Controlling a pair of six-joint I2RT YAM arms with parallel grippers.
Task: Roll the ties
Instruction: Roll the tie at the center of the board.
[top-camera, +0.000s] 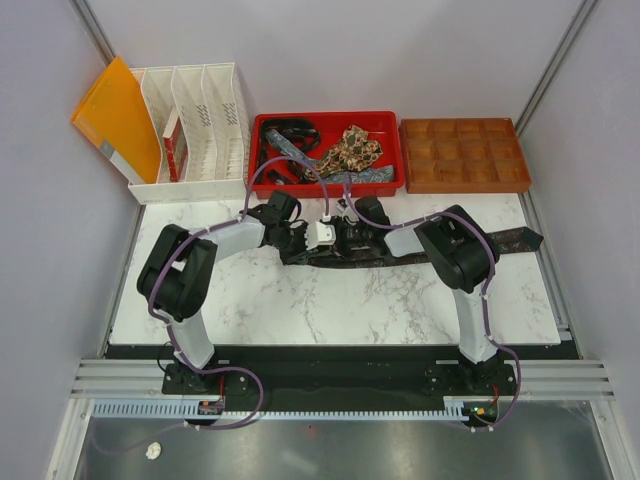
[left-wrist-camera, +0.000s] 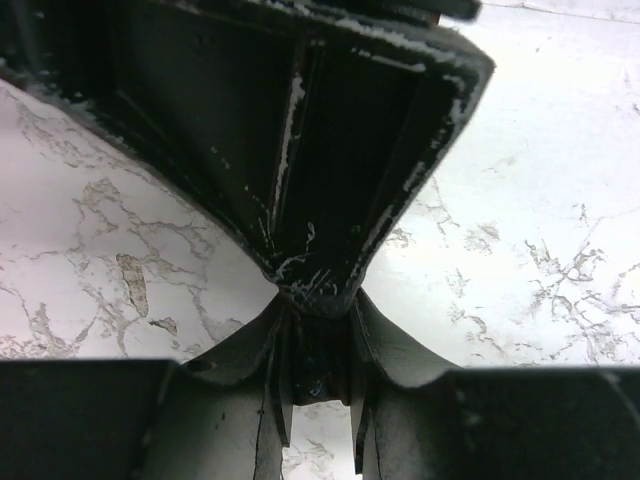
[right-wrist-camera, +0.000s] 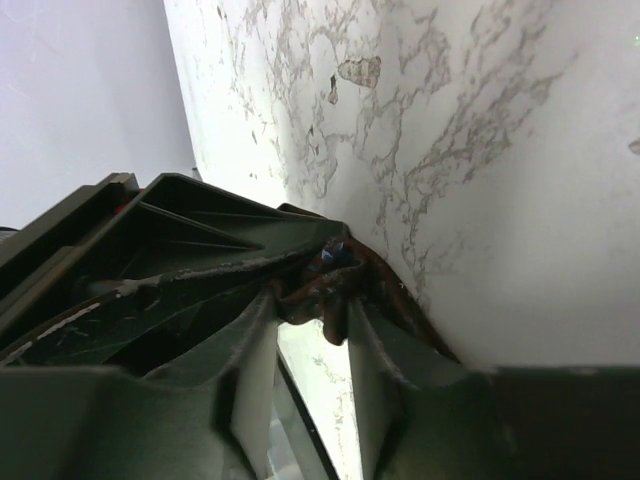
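Dark tie (top-camera: 510, 240) lies stretched out flat for rolling. Both left gripper (left-wrist-camera: 318, 300) and right gripper (right-wrist-camera: 335, 270) pinch its fabric (jaws nearly closed).

The right gripper (right-wrist-camera: 325, 300) pinches a bunched fold of dark brown tie (right-wrist-camera: 338, 275) between its fingertips, close over the marble counter (right-wrist-camera: 480, 150). A dark ribbed part (right-wrist-camera: 170, 250), perhaps the other gripper, crowds in from the left, touching the fabric.

Black-and-grey arms (top-camera: 180, 272), purple cables (top-camera: 487, 318), scuffed dark claws (left-wrist-camera: 316, 300).
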